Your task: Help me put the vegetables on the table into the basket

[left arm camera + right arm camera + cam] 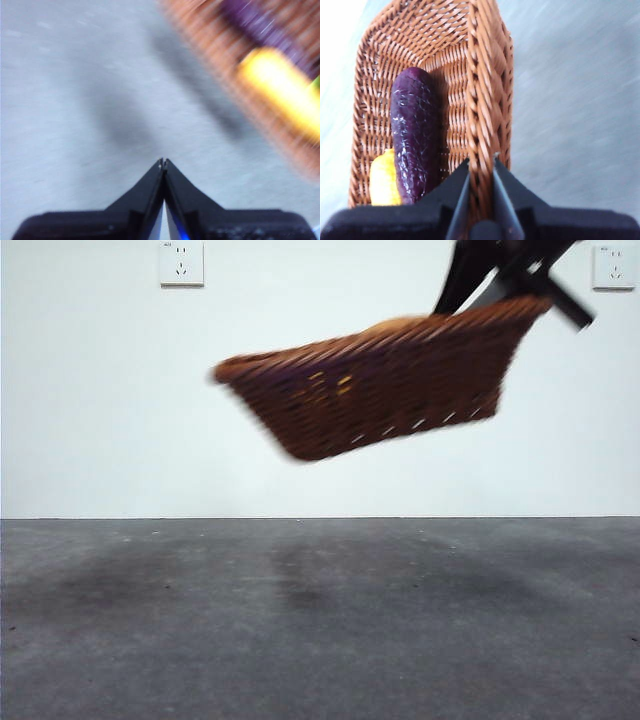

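The brown woven basket (pixel 370 390) hangs tilted and blurred in the air above the table (pixel 320 630). My right gripper (pixel 481 162) is shut on the basket's braided rim (pixel 482 100) and shows in the front view (pixel 510 280) at the top right. Inside lie the purple eggplant (pixel 415 135) and the yellow corn cob (pixel 384 180). A brown hump (pixel 395 324) above the rim may be the potato. My left gripper (pixel 163 162) is shut and empty over the table, apart from the blurred basket (pixel 210 55), corn cob (pixel 280 90) and eggplant (pixel 260 25).
A white wall with two sockets (pixel 181 262) stands behind the table. The basket's shadow (pixel 300 580) falls on the dark grey surface below it.
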